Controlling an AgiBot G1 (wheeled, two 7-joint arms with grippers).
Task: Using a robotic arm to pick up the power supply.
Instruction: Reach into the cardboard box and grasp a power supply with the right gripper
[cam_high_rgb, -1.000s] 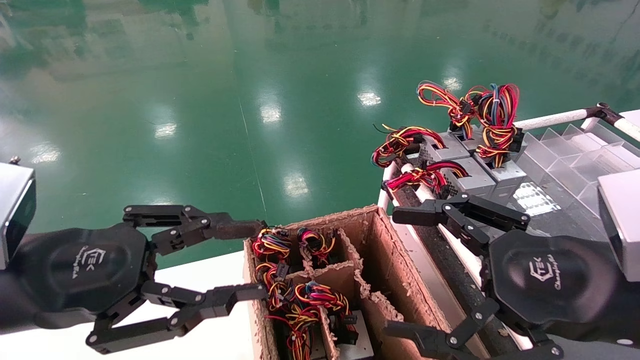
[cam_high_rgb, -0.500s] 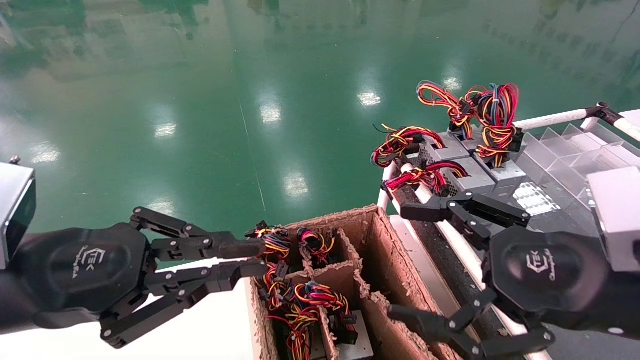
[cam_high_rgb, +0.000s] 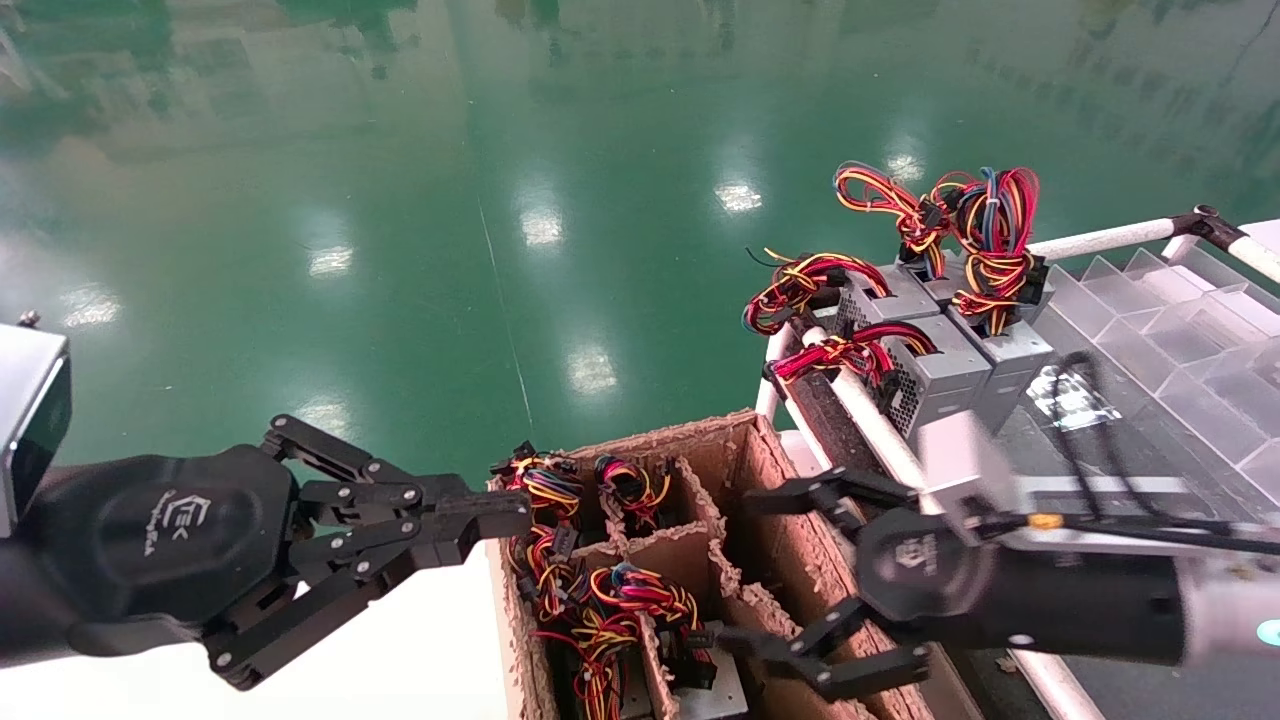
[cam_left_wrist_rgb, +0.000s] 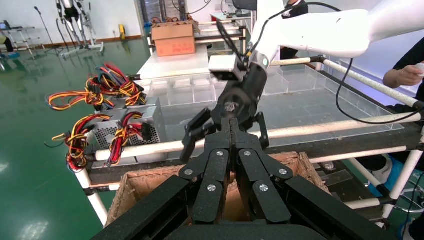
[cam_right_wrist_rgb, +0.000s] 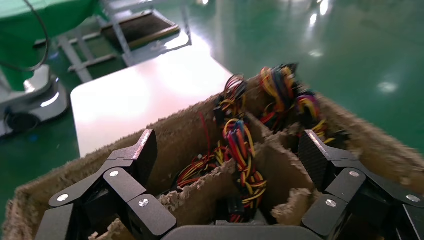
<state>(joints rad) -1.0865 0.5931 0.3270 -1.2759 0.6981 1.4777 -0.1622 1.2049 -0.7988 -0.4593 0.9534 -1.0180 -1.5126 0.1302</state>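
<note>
While spread, right claw (cam_high_rgb: 765, 580) overhangs box (cam_high_rgb: 740, 440)

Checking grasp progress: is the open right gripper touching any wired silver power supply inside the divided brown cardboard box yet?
Apart. The right wrist view shows the right gripper with open fingers above the cardboard box; the power supply with its wires sits lower, between them, with a clear gap.

Open right gripper (cam_high_rgb: 775, 585) above boxed, wire-bundled power supply (cam_high_rgb: 700, 690)

A white "TEK" logo with a line of small, unreadable script stands on the black palm of the left gripper (cam_high_rgb: 480, 520). No other text is legible.
</note>
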